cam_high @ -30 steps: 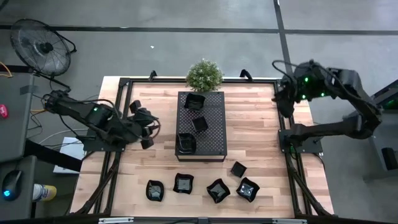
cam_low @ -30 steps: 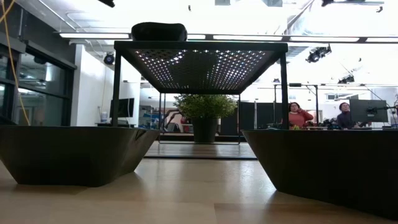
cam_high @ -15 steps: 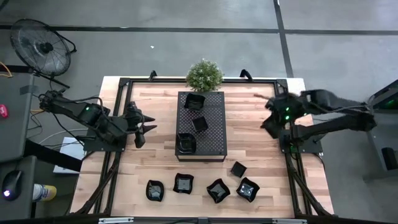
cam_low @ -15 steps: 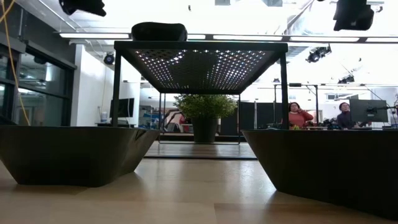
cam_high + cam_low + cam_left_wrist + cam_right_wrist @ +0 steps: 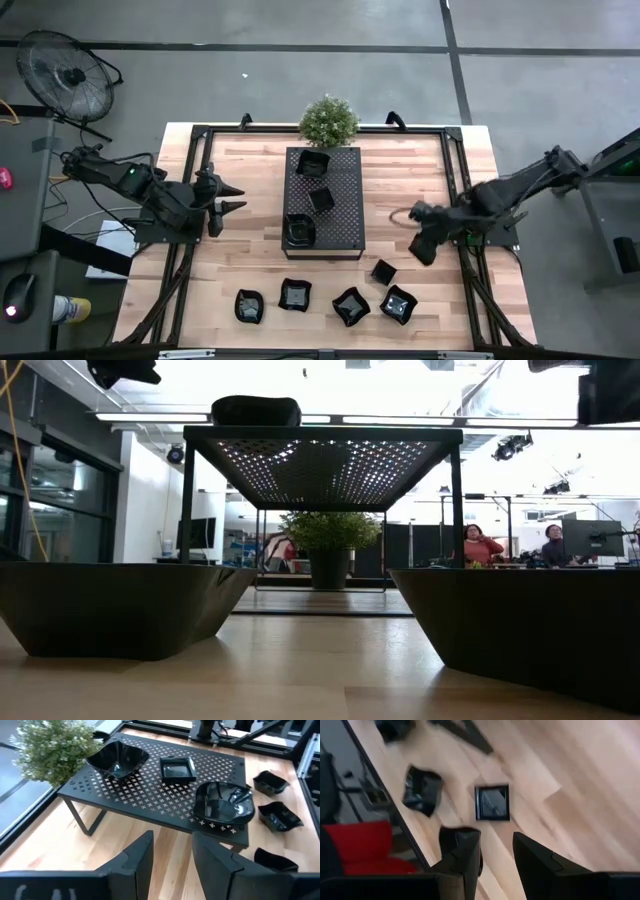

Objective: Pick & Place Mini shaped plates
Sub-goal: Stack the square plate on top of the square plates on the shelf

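Three mini shaped plates (image 5: 321, 199) rest on the black perforated tray (image 5: 345, 225) at the table's middle; the left wrist view shows them too (image 5: 222, 805). Several more (image 5: 351, 306) sit in a row by the near edge, a small square one (image 5: 383, 271) just behind it. My right gripper (image 5: 418, 245) hangs open above the table, right of the tray. In its wrist view the square plate (image 5: 492, 802) lies ahead of the open fingers (image 5: 495, 865). My left gripper (image 5: 238, 198) is open, left of the tray, with nothing between its fingers (image 5: 172, 865).
A potted plant (image 5: 328, 120) stands at the tray's far end. The tray is a raised stand on legs (image 5: 325, 435). Black frame rails (image 5: 190, 180) run along the table's left and right sides. Bare wood lies between tray and right rail. People sit in the room beyond (image 5: 480, 545).
My right gripper has swung from the table's far right corner toward the near edge and down, rolling as it went, and now hangs near the small square plate. My left gripper has drawn back toward the left edge and sunk a little. No plate has moved.
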You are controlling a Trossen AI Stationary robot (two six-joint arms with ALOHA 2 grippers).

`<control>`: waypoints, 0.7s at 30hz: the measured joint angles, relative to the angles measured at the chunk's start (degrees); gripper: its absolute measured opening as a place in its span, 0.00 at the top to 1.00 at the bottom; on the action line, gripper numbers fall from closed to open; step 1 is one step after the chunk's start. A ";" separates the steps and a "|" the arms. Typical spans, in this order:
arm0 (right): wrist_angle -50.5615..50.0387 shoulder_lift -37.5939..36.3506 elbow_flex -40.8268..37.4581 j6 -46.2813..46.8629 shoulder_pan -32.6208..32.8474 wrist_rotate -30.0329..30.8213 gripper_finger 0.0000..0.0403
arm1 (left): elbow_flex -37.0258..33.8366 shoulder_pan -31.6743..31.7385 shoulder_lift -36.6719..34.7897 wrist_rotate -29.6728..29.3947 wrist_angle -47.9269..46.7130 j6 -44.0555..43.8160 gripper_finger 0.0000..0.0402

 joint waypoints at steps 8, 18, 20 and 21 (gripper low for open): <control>2.83 9.08 -0.27 6.77 7.02 -2.38 0.72 | 0.00 0.00 -0.72 2.58 -0.08 0.86 0.67; 4.55 14.62 -0.25 16.77 11.51 -2.41 0.72 | 0.00 0.00 -0.83 4.83 -0.04 0.94 0.67; 5.51 15.91 -0.22 17.17 12.30 -2.63 0.72 | 0.00 0.00 -0.82 4.83 -0.04 0.85 0.67; 6.32 16.65 -0.22 17.06 12.68 -2.59 0.72 | 0.00 0.00 -0.82 4.84 -0.04 0.85 0.67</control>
